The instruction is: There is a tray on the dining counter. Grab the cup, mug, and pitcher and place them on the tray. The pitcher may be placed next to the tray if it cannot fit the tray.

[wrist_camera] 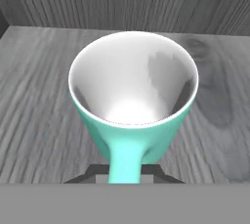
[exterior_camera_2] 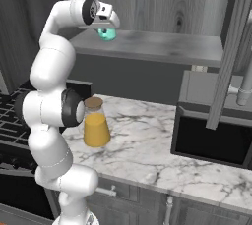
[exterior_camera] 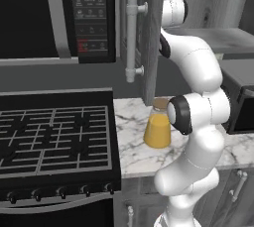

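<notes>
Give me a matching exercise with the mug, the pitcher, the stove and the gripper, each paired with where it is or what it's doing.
Things:
1. mug
2. pitcher
3. stove
4. gripper

Descriptions:
A. on the marble counter, with orange liquid
B. closed on the teal handle
C. on the grey wooden shelf
D. dark grates, left of the counter

Pairs: 1-C, 2-A, 3-D, 4-B
</notes>
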Robot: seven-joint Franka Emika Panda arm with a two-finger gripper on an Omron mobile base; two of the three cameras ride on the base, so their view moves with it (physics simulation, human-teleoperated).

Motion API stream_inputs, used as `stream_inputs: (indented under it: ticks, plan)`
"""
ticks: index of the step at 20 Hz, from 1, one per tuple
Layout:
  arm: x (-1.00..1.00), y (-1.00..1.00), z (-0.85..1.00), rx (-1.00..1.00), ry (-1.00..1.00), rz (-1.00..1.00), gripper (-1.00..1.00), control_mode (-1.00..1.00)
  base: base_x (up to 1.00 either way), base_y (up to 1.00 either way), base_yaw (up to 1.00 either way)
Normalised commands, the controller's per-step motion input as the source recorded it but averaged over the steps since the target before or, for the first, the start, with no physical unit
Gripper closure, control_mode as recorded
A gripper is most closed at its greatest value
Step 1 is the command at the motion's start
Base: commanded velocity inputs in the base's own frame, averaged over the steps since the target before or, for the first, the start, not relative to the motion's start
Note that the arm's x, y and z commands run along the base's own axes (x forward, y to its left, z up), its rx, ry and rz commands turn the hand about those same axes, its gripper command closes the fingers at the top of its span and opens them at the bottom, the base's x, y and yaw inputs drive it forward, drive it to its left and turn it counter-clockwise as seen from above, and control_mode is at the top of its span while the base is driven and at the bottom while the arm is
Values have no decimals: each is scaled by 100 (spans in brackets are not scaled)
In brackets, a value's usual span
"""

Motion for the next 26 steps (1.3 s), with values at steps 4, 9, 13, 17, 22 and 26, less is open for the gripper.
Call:
stream_inputs:
  ticks: [4, 9, 13, 17, 22, 26]
  plan:
    - [0, -2, -2, 1, 0, -8, 100, -100, 0, 0, 0]
    - [-54, 0, 3, 3, 0, -7, 100, -100, 0, 0, 0]
    - [-100, -4, 2, 5, -1, -8, 100, -100, 0, 0, 0]
    - [-100, -9, 0, 2, 0, -7, 100, -100, 0, 0, 0]
    - [-100, -7, 0, 0, 0, -2, 100, -100, 0, 0, 0]
    - [-100, 0, -4, 0, 0, 0, 100, -100, 0, 0, 0]
